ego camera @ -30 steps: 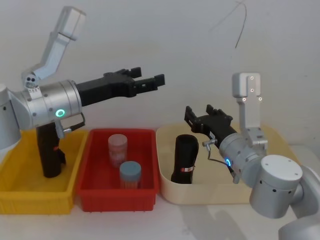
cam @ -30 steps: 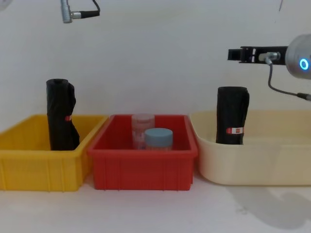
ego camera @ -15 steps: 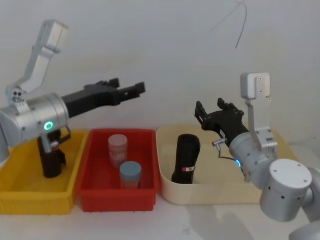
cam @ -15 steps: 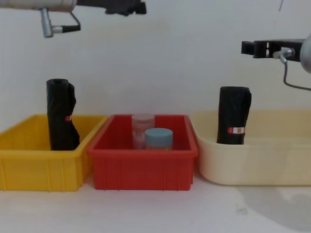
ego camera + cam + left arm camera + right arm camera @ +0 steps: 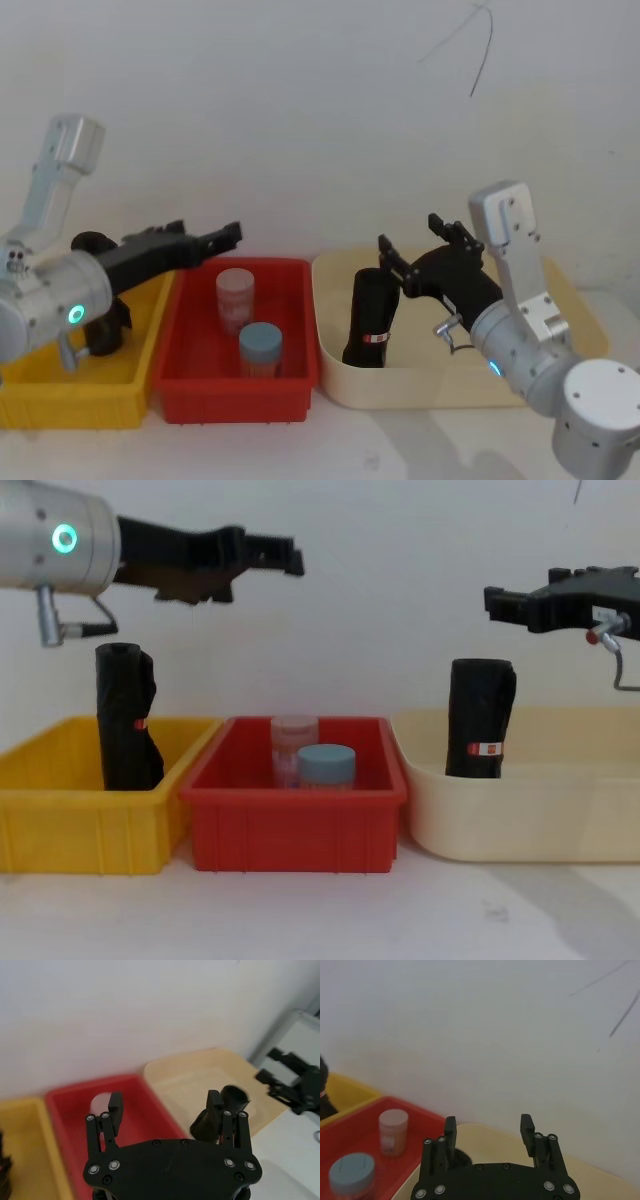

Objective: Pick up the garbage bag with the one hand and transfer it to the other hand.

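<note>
Fingers on the right gripper (image 5: 488,1127) stood apart with nothing between them, and those on the left gripper (image 5: 165,1105) likewise (both wrist views confirmed the gap). The garbage bag (image 5: 480,718) stood upright at the left end of the cream bin (image 5: 520,825), with its red-and-white label low on the roll and facing the robot. The right gripper was held above the bag's top, clear of it in the chest view, pointing toward the robot's left. Just left of the cream bin sat the red bin (image 5: 300,830), holding a translucent jar (image 5: 236,297) with a blue-lidded jar (image 5: 261,350) in front of it. The left gripper reached in high over the red bin from the side of the yellow bin (image 5: 70,830), well apart from the bag. The yellow bin held a second black roll (image 5: 127,715), upright. All three bins rested side by side on the white worktop (image 5: 320,910).
</note>
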Controlling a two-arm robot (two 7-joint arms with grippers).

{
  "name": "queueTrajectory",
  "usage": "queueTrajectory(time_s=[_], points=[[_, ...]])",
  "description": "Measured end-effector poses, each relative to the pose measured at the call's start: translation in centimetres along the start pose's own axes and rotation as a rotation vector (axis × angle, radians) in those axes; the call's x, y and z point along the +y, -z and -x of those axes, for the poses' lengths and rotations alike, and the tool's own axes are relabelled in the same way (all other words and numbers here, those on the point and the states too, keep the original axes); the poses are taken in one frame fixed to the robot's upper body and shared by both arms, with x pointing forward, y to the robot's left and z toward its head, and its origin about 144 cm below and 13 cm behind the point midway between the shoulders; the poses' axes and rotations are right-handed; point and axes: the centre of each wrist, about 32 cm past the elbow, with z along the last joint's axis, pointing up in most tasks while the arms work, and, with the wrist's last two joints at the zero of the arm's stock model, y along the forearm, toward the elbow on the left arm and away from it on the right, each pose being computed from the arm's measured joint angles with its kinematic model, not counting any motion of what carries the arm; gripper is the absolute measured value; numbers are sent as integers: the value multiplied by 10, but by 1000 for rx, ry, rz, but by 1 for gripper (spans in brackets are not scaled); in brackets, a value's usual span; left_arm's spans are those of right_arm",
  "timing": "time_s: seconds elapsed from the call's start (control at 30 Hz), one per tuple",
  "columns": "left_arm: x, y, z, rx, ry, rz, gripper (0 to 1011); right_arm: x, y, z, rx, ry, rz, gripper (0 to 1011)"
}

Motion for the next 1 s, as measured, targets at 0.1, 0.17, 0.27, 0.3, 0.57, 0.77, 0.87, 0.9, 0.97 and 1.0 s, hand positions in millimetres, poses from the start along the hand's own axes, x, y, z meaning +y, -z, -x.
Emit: queueTrajectory(time_s=[0.1, 0.17, 0.27, 0.3, 0.57, 0.77, 0.87, 0.9, 0.97, 1.0], points=[[5, 8, 0, 12, -40, -13, 1000, -5, 3, 0, -23, -24, -5, 845], [8, 12, 0, 18, -63, -20, 1000, -8, 4, 1, -36, -39, -8, 894], [11, 17, -1, 25, -88, -29, 1000, -11, 6, 1, -51, -55, -11, 965], [11, 18, -1, 26, -93, -31, 1000, -12, 6, 1, -53, -58, -11, 983], [16, 26, -1, 36, -135, -45, 1000, -17, 8, 1, -78, -86, -16, 1000], [18, 29, -1, 39, -150, -50, 1000, -19, 9, 1, -86, -95, -17, 1000], [19, 30, -1, 41, -156, -52, 1000, -19, 10, 1, -89, -98, -18, 999], [19, 30, -1, 41, -159, -53, 1000, -20, 10, 2, -89, -99, -18, 1000], [19, 31, -1, 42, -161, -54, 1000, -20, 10, 2, -90, -100, -18, 1000], [20, 31, -1, 42, -162, -54, 1000, -20, 10, 2, -90, -101, -18, 1000]])
